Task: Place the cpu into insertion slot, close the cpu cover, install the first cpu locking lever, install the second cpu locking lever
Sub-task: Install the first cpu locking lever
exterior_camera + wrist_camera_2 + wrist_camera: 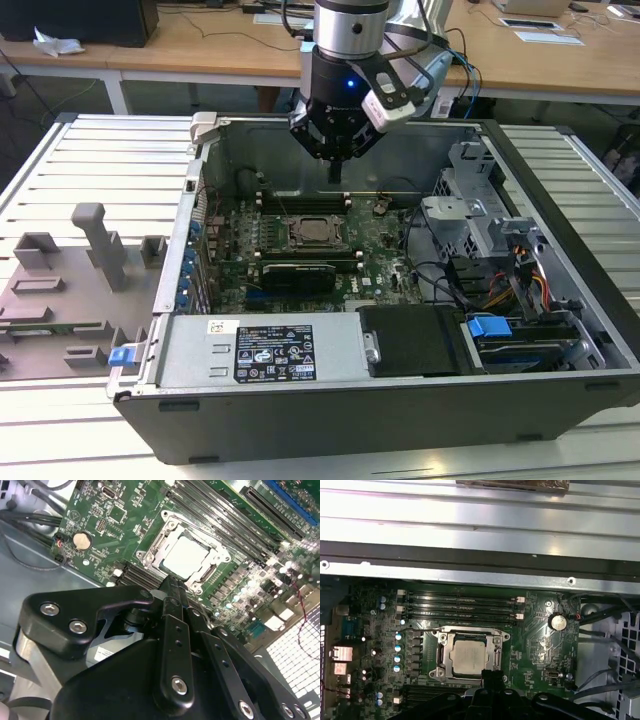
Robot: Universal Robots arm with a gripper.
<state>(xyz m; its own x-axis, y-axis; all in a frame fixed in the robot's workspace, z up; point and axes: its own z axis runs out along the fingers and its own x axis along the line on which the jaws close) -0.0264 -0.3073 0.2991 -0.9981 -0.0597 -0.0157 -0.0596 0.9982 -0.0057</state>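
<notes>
Hovering gripper (335,172) over motherboard (380,240), fingers (172,611) pinched together on nothing, tips near cpu cover (496,650) lying flat around cpu (470,657) seated in insertion slot (470,631).

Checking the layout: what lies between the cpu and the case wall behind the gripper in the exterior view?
Long memory slots lie between the cpu and that case wall, seen in the exterior view.

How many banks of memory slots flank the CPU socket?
2. The wall-side bank lies between the cpu and the case wall. The gripper-side bank lies across the cpu from it, partly hidden by the gripper.
</notes>
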